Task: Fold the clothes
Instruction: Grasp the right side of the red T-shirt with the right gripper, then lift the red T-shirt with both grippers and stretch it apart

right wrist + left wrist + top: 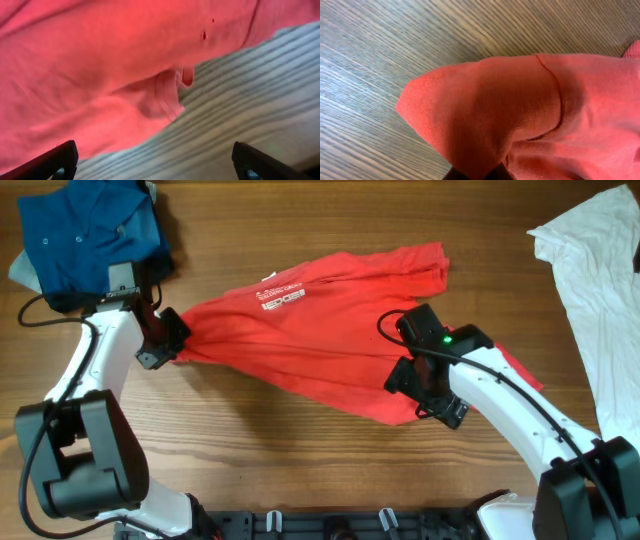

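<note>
The red T-shirt [310, 330] lies spread across the middle of the table, white lettering [281, 300] facing up. My left gripper [175, 340] is shut on the shirt's left end; in the left wrist view red cloth [520, 115] bunches out from between the jaws [480, 175]. My right gripper [415, 385] is open over the shirt's lower right edge. In the right wrist view its fingers [155, 162] stand wide apart with the shirt's hem [170, 95] and bare table between them.
A dark blue buttoned garment [90, 230] is heaped at the back left corner, close behind the left arm. A large white garment [595, 280] lies along the right edge. Wood tabletop [270, 440] shows in front of the shirt.
</note>
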`<act>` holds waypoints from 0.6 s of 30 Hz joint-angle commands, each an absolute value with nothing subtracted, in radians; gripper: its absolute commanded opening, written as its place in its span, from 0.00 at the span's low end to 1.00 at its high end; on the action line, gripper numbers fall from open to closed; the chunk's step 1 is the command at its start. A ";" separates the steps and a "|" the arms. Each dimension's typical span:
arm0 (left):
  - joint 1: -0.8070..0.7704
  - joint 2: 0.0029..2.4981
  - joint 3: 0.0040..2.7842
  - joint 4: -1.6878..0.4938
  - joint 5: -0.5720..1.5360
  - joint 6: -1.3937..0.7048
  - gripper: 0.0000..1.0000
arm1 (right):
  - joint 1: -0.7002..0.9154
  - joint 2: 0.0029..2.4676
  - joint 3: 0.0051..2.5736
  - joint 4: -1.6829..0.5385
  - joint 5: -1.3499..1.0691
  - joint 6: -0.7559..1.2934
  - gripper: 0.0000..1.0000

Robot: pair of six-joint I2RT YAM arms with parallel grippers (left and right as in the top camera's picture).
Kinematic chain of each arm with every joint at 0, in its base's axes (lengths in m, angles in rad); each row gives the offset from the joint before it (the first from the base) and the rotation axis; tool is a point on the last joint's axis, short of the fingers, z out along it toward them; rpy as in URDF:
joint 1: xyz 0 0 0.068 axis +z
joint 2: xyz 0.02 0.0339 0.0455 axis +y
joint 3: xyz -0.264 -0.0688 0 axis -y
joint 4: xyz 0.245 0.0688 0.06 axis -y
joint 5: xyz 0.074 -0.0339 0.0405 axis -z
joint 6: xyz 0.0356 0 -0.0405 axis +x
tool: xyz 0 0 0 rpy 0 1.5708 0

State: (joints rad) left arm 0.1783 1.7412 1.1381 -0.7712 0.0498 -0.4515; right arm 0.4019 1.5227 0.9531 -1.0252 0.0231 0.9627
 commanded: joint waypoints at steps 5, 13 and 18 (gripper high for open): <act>0.268 1.734 1.131 -0.802 0.033 -0.480 0.04 | 0.295 1.532 0.873 -0.929 -0.040 0.867 0.93; 0.289 1.734 1.131 -0.807 0.036 -0.480 0.04 | 0.292 1.537 0.872 -0.847 -0.159 0.785 0.87; 0.289 1.734 1.131 -0.809 0.036 -0.480 0.04 | 0.294 1.561 0.855 -0.846 -0.189 0.789 0.81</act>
